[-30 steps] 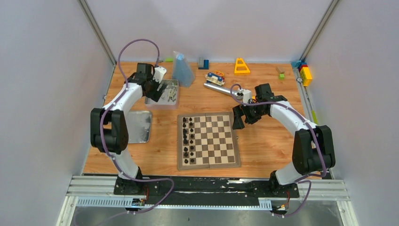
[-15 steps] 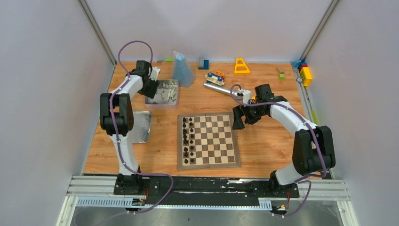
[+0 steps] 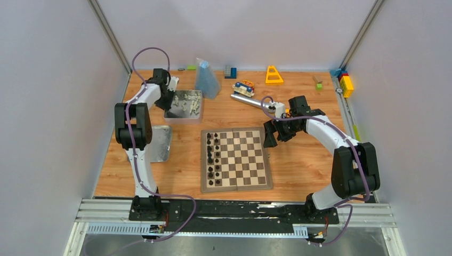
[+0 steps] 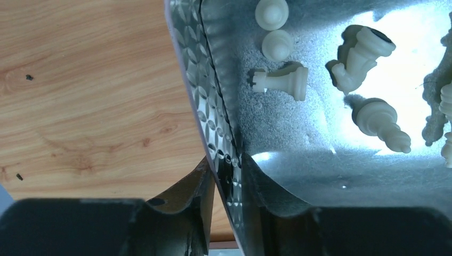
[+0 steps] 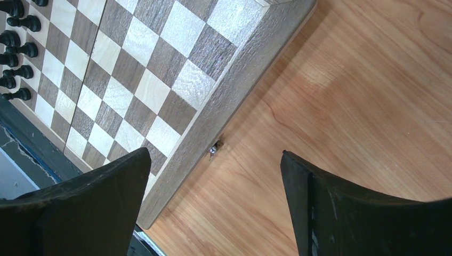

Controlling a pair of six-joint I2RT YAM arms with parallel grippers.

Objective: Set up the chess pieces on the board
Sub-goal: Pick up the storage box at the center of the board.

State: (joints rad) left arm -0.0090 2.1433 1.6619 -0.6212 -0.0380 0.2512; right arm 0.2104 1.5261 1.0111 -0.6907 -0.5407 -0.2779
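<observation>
From above, the board [image 3: 242, 160] lies mid-table. Black pieces [image 3: 213, 157] stand along its two left files and the other squares are bare. The white pieces [image 3: 187, 105] lie in the tin [image 3: 186, 121] off its far-left corner, with a flat lid [image 3: 162, 144] near the left arm. The left gripper [image 3: 170, 100] is at the tin's left wall, and the right gripper [image 3: 269, 136] is at the board's far-right corner, with bare wood to its right. In the left wrist view, the left gripper [image 4: 226, 160] pinches the tin's [image 4: 213, 106] wall, one finger inside and one outside. Cream pieces [image 4: 282, 81] lie toppled on the floor, apart from the fingers. In the right wrist view, the right gripper [image 5: 216, 176] is spread wide over the board's [image 5: 234, 85] tan edge, holding nothing. Black pieces [image 5: 18, 37] show at the far side.
</observation>
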